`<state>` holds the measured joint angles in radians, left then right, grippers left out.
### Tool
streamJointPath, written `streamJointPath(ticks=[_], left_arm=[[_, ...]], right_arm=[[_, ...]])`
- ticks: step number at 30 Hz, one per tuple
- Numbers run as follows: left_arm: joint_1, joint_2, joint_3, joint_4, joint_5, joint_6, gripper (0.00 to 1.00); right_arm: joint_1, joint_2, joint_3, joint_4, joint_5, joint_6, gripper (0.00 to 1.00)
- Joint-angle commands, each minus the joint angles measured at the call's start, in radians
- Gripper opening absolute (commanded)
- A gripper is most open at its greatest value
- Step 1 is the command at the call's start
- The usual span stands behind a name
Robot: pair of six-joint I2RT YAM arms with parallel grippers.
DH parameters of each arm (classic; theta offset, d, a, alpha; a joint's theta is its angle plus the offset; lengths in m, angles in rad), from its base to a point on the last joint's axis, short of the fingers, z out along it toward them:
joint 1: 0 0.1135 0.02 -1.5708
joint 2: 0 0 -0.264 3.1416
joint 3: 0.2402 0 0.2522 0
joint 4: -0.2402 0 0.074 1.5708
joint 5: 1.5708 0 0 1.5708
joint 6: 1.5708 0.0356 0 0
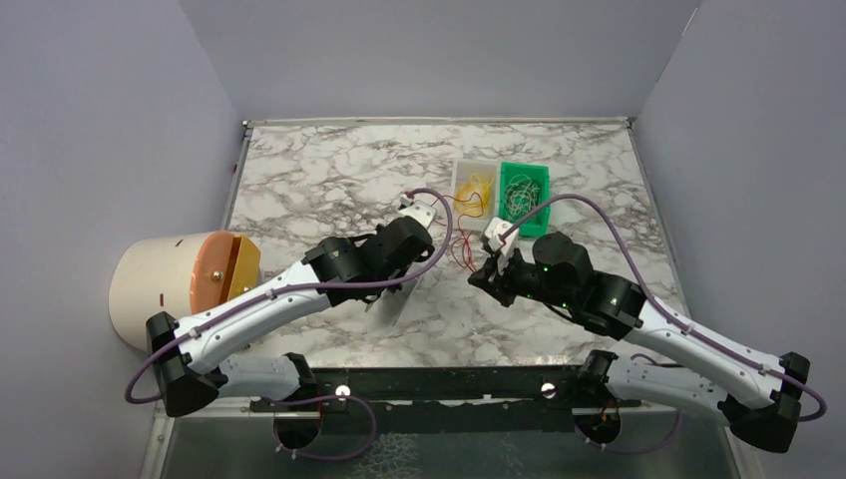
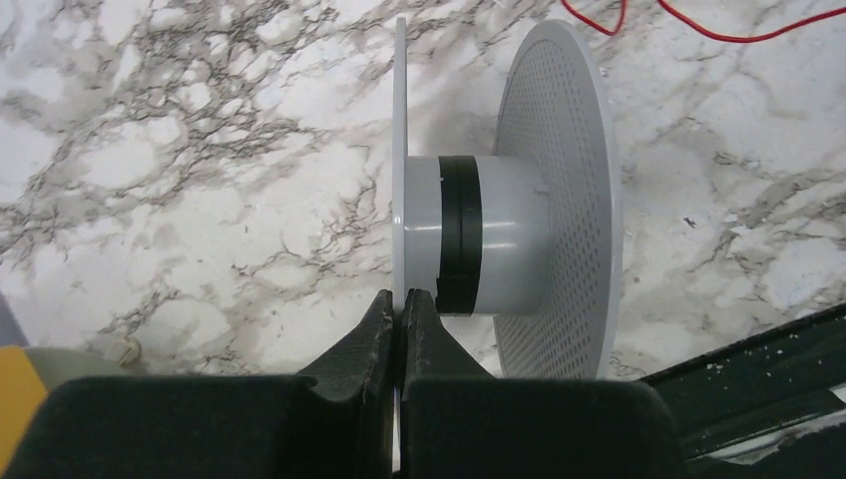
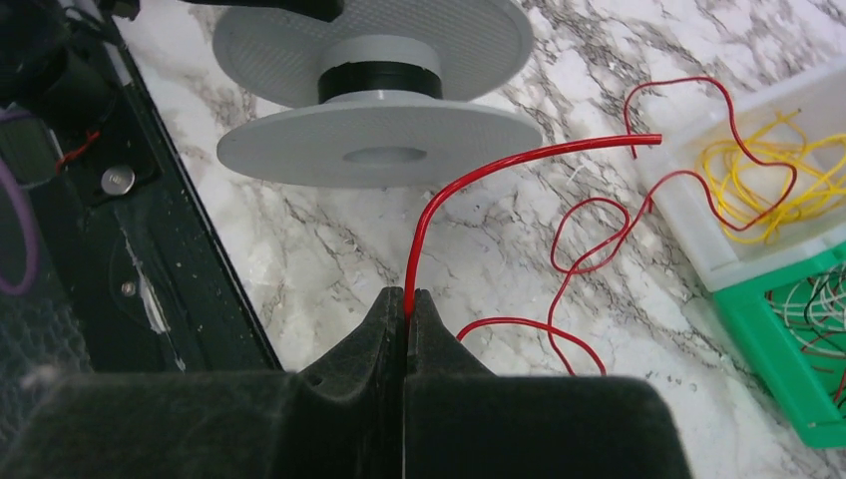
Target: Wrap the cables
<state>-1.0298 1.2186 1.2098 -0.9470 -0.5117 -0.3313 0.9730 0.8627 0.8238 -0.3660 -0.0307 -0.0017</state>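
Marbled white-grey desk (image 1: 329, 180) fills our overhead view; a thread-thin red wire (image 1: 462, 251) lies looped near a clear tray (image 1: 475, 162) of yellow wires (image 1: 475, 190) and a green bin (image 1: 526, 167). Left wrist: our left fingers (image 2: 391, 311) clench the flange of a pale perforated plastic spool (image 2: 559, 200). Right wrist: our right fingers (image 3: 399, 307) pinch the wire, its free end arcing rightward toward the tray.

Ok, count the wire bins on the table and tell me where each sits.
2. The clear bin with yellow wires sits at the table's back, just right of the middle; the green bin stands just right of it. No others show.
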Motion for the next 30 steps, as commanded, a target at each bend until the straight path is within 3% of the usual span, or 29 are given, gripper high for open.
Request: streamJointPath(ticks=[1,6,15,26,30], left_arm=[[-0.003,-0.043,-0.031,0.122,0.142,0.093,0.0],[0.011,-0.05,-0.076,0.189,0.196,0.145,0.0],[0.156,-0.059,-0.149,0.303,0.475,0.236,0.0],[0.194,-0.032,-0.196,0.377,0.652,0.261,0.0],[0.194,-0.041,-0.21,0.391,0.648,0.264,0.0]], right_arm=[[-0.004,-0.002,0.046,-0.063,-0.164,-0.218,0.01],[-0.003,0.0,0.067,-0.09,-0.191,-0.361,0.01],[-0.003,0.061,0.15,-0.224,-0.149,-0.646,0.01],[-0.003,0.212,0.251,-0.305,0.049,-1.037,0.01],[-0.003,0.255,0.27,-0.291,0.146,-1.202,0.01]])
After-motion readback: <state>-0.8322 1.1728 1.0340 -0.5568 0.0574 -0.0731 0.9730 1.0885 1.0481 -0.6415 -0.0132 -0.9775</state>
